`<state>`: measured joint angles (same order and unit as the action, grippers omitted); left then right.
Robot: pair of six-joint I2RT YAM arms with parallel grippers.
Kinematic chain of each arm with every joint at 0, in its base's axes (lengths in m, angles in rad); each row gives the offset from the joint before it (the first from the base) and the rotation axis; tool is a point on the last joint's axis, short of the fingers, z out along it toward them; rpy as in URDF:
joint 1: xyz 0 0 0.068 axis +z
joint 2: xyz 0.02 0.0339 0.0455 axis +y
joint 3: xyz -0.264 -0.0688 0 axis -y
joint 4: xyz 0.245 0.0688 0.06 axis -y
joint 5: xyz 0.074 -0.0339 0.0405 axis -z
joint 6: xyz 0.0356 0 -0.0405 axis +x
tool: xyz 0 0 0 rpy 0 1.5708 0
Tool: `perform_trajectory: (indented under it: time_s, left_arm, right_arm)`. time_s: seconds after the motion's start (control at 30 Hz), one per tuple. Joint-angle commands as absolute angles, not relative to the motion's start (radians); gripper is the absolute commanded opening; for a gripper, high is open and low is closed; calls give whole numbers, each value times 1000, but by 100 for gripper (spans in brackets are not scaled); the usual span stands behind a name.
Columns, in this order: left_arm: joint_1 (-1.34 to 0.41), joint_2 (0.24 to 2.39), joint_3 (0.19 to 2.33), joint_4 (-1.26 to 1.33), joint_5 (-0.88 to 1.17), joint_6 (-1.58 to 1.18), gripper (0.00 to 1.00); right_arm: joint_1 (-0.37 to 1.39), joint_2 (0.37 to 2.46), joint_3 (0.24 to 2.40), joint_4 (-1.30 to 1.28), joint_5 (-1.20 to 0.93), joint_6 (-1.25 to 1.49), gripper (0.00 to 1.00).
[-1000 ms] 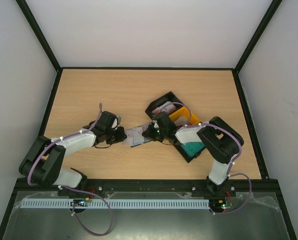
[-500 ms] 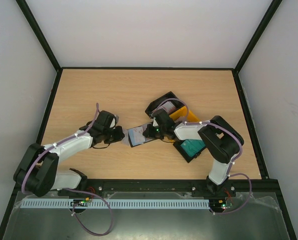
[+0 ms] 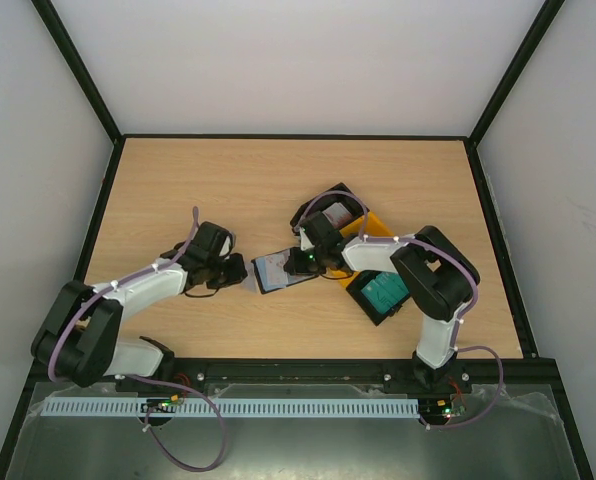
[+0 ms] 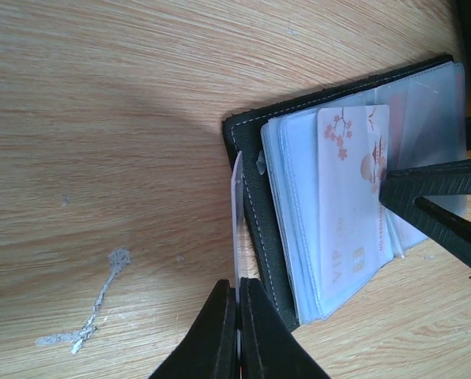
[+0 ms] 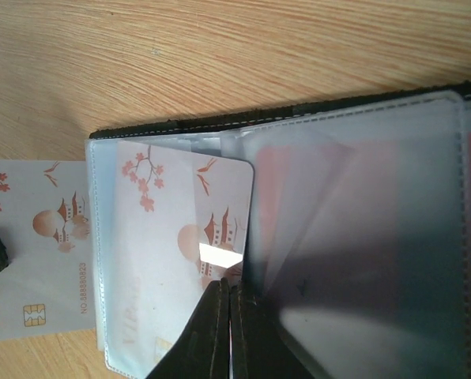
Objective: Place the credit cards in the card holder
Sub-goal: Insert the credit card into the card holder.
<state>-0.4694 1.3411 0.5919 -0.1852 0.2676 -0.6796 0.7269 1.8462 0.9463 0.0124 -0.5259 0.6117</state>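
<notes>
The card holder (image 3: 278, 272) lies open on the table between both grippers, its black edge (image 4: 259, 213) and clear sleeves (image 5: 362, 221) showing. A pale pinkish credit card (image 5: 192, 225) with a blossom print sits partly in a sleeve; my right gripper (image 5: 229, 294) is shut at its edge. My left gripper (image 4: 238, 296) is shut on a second credit card (image 4: 236, 221), seen edge-on just beside the holder's left edge. That card (image 5: 34, 253) shows its printed face in the right wrist view. From above, the left gripper (image 3: 244, 272) and right gripper (image 3: 300, 262) flank the holder.
Joined bins stand right of the holder: a black bin (image 3: 330, 205) with a patterned card, a yellow bin (image 3: 378, 230), and a black bin holding teal cards (image 3: 383, 293). Black rails (image 3: 493, 240) edge the table. A pale scuff mark (image 4: 101, 300) is on the wood.
The right gripper has turned in place over the holder, its forearm still over the bins. The holder has turned slightly. The left gripper has hardly moved.
</notes>
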Motion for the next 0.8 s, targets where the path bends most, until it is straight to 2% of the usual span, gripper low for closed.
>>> perform_trajectory:
  time_s: [0.0,0.3,0.53,0.77]
  left_arm:
    - [-466,1378,593,-183,287,-662,2]
    - [-466,1389,601,-179,299,-652,2]
    - [-466,1357,612,-200,274,-654,2]
    - [-466,1262,634,-172,326,-659,2]
  right_arm:
    - [738,1868,971,-28,-550,569,2]
    - [752,1868,997,1,-556,535,3]
    - [753,1832,1018,-56,-371,592,24]
    - [753,1817,1008,-77,-307,646,28]
